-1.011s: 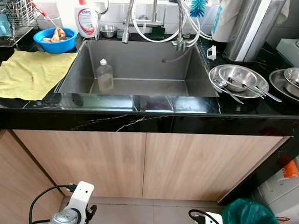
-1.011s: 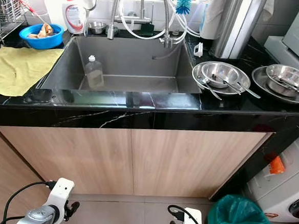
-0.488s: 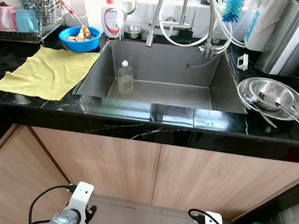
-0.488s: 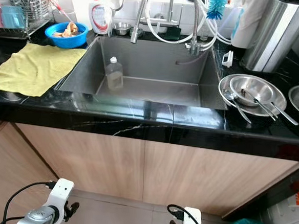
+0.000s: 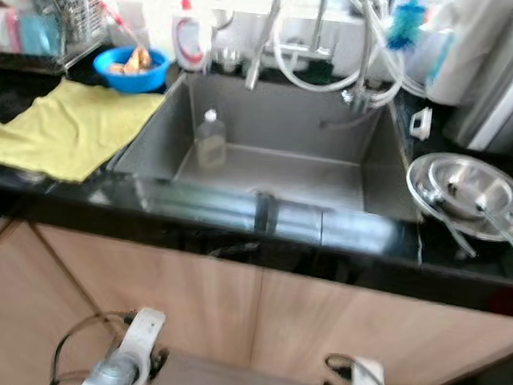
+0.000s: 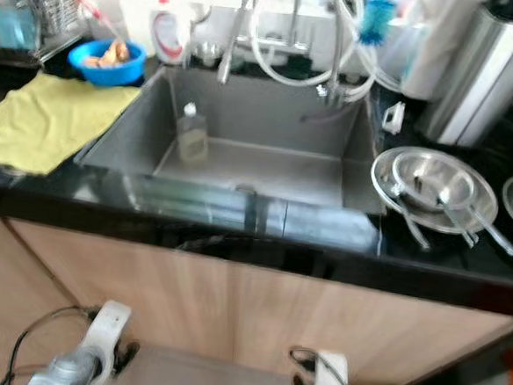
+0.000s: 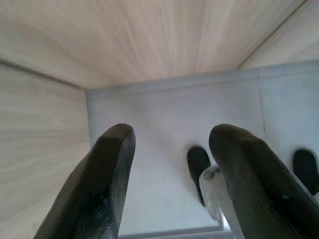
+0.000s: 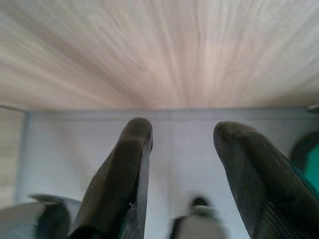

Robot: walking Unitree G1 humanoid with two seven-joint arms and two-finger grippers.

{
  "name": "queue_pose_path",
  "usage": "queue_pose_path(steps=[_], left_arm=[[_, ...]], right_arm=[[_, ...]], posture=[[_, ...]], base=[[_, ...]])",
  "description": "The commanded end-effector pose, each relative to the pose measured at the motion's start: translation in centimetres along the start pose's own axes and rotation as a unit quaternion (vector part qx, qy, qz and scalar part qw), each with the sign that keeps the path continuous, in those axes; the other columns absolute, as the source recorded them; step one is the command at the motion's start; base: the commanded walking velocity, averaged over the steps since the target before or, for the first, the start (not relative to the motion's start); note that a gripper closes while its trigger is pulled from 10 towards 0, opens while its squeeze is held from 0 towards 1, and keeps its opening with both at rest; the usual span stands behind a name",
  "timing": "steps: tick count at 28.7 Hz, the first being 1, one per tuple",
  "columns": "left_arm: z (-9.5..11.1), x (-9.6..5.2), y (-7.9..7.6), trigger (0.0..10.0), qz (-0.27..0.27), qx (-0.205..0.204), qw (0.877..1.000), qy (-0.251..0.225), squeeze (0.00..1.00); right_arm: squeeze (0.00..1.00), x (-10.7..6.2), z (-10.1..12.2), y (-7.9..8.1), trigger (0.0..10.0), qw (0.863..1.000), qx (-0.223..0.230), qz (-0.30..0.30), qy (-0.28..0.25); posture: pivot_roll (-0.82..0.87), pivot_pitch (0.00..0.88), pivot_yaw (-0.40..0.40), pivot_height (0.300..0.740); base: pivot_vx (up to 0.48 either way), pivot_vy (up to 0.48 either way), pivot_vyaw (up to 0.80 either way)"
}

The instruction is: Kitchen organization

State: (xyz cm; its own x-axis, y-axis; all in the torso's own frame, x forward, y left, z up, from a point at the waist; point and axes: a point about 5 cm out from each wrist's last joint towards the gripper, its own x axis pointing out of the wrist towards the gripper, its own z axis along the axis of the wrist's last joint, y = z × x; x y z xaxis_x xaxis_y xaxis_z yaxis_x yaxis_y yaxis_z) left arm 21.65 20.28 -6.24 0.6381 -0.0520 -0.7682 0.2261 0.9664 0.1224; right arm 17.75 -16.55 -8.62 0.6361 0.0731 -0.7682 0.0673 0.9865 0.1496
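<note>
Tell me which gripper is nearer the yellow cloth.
Left. The left gripper hangs low by the cabinet doors, below and slightly right of the yellow cloth. The right gripper hangs farther right, under the steel bowls.

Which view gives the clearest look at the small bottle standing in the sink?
The right eye view: the bottle stands upright at the sink's left side. The left eye view shows it equally blurred. Both wrist views look at cabinet fronts and floor instead.

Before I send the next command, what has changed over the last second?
The head camera and both grippers moved, the camera panning left, and its picture is now blurred. Both arms still hang by the cabinet doors, left gripper and right gripper open and empty. The bottle stays in the sink.
</note>
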Motion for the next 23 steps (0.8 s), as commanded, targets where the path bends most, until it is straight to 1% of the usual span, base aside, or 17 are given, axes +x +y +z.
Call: queue_pose_path(steps=[1,13,20,23], left_arm=[[1.00,0.26,-0.57,10.0,-0.009,0.005,1.000,-0.015,0.00],[1.02,0.26,-0.67,10.0,-0.011,0.003,1.000,-0.018,0.00],[1.25,0.32,-0.77,10.0,-0.013,0.013,1.000,-0.019,0.00],[1.42,0.30,-0.57,10.0,-0.013,0.015,1.000,-0.023,0.00]], right_arm=[[0.00,-0.52,-1.16,-1.33,10.0,1.000,0.004,-0.019,0.019],[0.00,-0.51,-1.11,-1.40,10.0,1.000,0.007,-0.024,0.019],[0.00,-0.49,-0.98,-1.43,10.0,0.999,0.009,-0.027,0.014],[0.00,-0.50,-0.85,-1.49,10.0,0.999,0.009,-0.032,0.006]], posture=[[0.04,0.000,0.005,0.740],[0.03,0.000,0.007,0.740],[0.02,0.000,0.012,0.740],[0.02,0.000,0.012,0.740]], base=[[0.000,0.000,0.00],[0.000,0.000,0.00],[0.000,0.000,0.00],[0.000,0.000,0.00]])
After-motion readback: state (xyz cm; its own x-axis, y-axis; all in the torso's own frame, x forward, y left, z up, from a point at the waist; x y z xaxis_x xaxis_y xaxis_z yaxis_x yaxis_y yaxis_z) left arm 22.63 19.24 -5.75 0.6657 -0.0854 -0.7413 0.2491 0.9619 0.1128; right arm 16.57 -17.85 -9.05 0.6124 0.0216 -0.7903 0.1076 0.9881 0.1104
